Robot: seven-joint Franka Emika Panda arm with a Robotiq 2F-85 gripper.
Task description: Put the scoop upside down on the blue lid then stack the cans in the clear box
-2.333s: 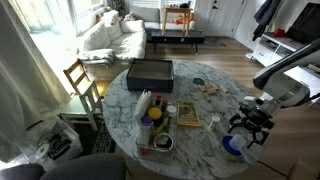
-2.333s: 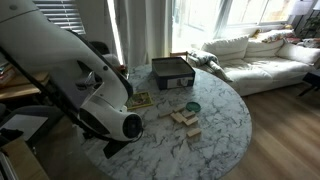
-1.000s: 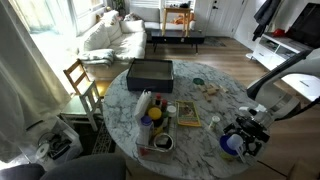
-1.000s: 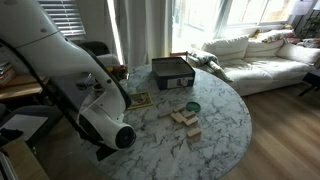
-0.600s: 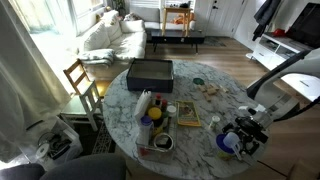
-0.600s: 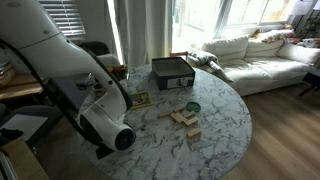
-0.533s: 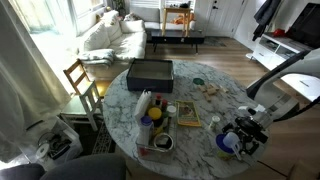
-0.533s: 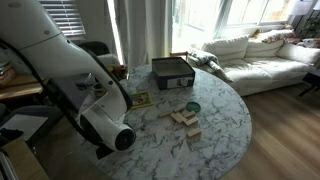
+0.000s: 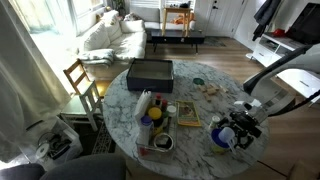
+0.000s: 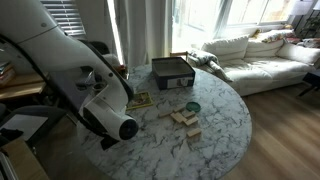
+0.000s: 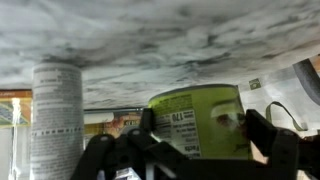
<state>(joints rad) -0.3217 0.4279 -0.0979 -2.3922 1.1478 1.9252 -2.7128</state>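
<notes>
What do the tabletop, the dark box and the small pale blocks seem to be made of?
The tabletop looks like marble or a marble-look surface: white with grey veins and a slight sheen. The dark box is grey-black and matt, perhaps plastic; it is too small to be sure. The blocks are likely bare wood, judging by the pale tan colour; no grain shows.

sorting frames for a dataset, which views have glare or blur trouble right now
In an exterior view, window light washes out the sofa; in an exterior view, the windows are blown out and the robot arm crowds the foreground; the wrist view is soft, the gripper a dark blur, the green can label barely legible.
</notes>
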